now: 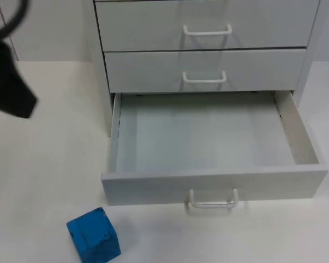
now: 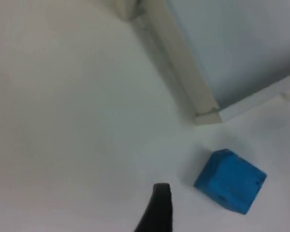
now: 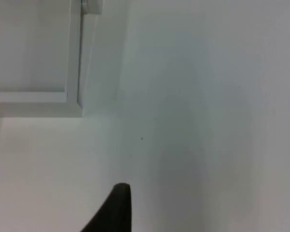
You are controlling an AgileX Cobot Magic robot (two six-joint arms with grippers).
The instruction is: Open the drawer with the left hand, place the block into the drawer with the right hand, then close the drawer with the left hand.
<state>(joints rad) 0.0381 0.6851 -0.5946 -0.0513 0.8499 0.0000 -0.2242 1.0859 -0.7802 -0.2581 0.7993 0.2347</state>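
3 grey drawers w/ white handles: bottom drawer (image 1: 208,181) pulled open. 1 blue foam cube (image 1: 94,234) on white table (image 1: 38,192). Left gripper (image 2: 157,210) hovers nearby, right gripper (image 3: 117,208) over table; both empty, open or closed can't tell.

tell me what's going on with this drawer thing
The bottom drawer of a white cabinet stands pulled out and has nothing in it. The blue block sits on the white table in front of the drawer's left corner, and nothing grips it. The left arm hangs over the table to the left of the cabinet. So the drawer is open; the block is not yet picked up.
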